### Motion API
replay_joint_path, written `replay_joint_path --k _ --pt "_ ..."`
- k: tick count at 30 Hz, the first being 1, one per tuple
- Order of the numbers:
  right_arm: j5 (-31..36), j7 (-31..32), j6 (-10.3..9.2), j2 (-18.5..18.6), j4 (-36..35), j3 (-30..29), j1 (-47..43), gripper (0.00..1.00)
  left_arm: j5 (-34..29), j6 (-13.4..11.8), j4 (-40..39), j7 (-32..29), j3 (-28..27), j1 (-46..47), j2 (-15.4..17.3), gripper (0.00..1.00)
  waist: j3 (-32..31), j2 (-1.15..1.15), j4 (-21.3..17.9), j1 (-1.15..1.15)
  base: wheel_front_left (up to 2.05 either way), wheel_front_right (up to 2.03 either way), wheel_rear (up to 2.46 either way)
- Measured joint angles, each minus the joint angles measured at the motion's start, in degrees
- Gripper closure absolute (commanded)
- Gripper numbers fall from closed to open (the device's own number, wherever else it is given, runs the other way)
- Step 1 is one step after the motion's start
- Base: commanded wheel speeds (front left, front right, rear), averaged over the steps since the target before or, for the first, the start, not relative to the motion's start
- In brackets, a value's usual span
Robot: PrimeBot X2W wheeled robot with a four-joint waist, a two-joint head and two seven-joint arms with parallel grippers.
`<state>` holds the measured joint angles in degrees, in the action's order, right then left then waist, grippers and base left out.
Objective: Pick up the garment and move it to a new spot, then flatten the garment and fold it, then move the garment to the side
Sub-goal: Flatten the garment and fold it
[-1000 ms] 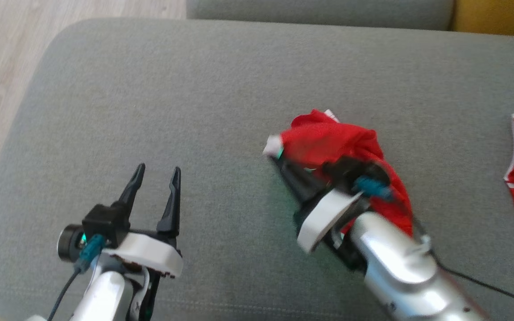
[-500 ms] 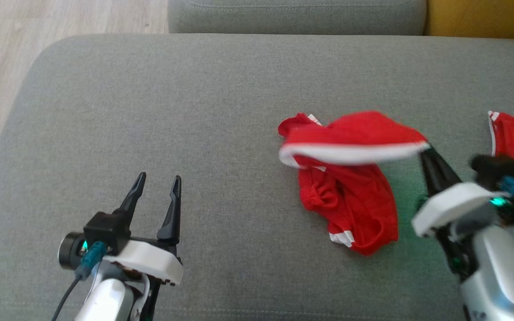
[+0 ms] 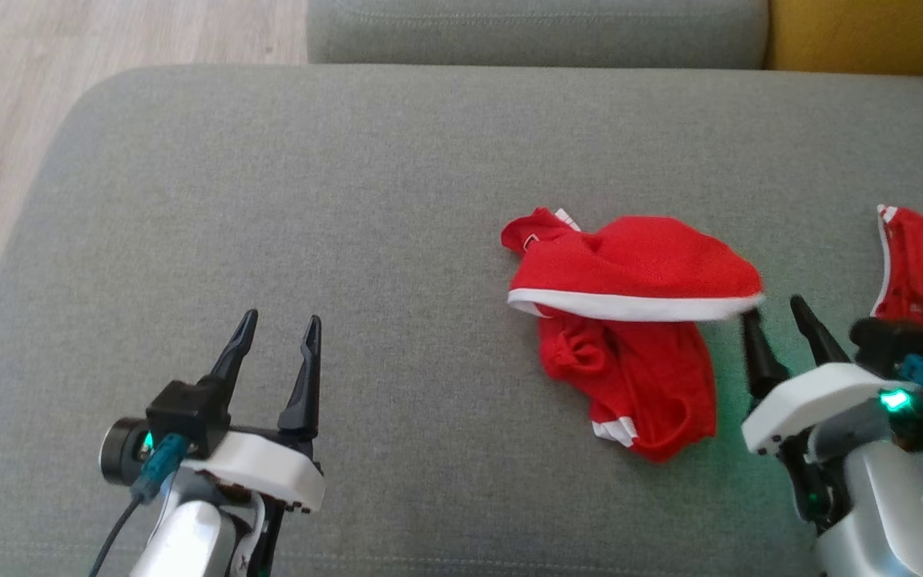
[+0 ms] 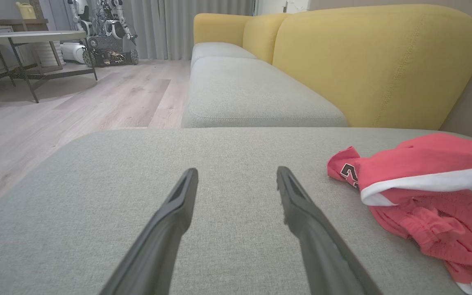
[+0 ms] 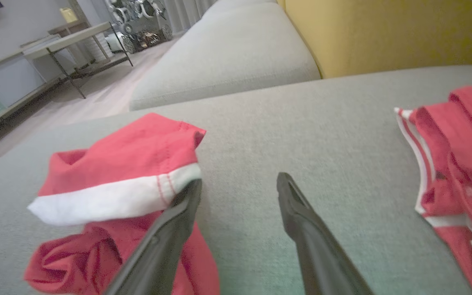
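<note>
The red garment [image 3: 630, 264] is lying crumpled on the grey sofa cushion [image 3: 269, 160], its white hem running sideways just left of your right fingers [image 3: 759, 353]. They are standing parted, gripping nothing. Your left fingers [image 3: 303, 377] are gaping wide, farther off.

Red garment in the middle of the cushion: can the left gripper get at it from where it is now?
Probably yes. Only bare cushion lies between the left gripper, jaws open, and the red garment. The right gripper, also open, sits at its opposite side, off that path.
</note>
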<state>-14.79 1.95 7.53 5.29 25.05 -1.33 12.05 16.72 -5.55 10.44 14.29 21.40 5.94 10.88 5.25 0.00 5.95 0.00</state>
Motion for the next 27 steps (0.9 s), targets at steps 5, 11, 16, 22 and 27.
replay_joint_path --k 5,11,16,22,27 --pt "-0.10 -0.43 0.00 -0.56 -7.17 3.07 -3.26 0.00 0.02 -0.56 -0.47 0.00 -0.14 -0.88 0.47 0.00 -1.43 0.00 -0.47 0.00 0.00 0.00 0.00" --pt "-0.19 -0.05 0.00 -0.79 -15.39 3.66 -9.06 0.00 0.09 -1.25 -1.01 -0.01 -0.26 -3.20 1.23 0.00 -2.78 0.00 -1.15 0.00 0.00 0.00 0.00" --pt "0.33 0.66 0.00 -0.99 -23.37 3.58 -12.00 0.00 0.09 -2.04 -1.74 -0.07 -0.55 -3.60 1.56 0.00 -3.72 0.00 -1.84 0.00 0.00 0.00 0.00" --pt "3.69 0.89 0.00 -1.20 -30.27 4.20 -14.27 0.00 0.10 -3.10 -3.09 -0.08 -1.31 -5.50 1.82 0.00 -5.52 0.00 -2.62 0.00 0.00 0.00 0.00" --pt "4.57 1.59 0.01 -1.49 -32.09 4.85 -16.39 0.00 0.10 -3.66 -3.88 -0.18 -1.40 -7.21 2.42 0.00 -6.34 0.00 -2.99 0.00 0.00 0.00 0.00"
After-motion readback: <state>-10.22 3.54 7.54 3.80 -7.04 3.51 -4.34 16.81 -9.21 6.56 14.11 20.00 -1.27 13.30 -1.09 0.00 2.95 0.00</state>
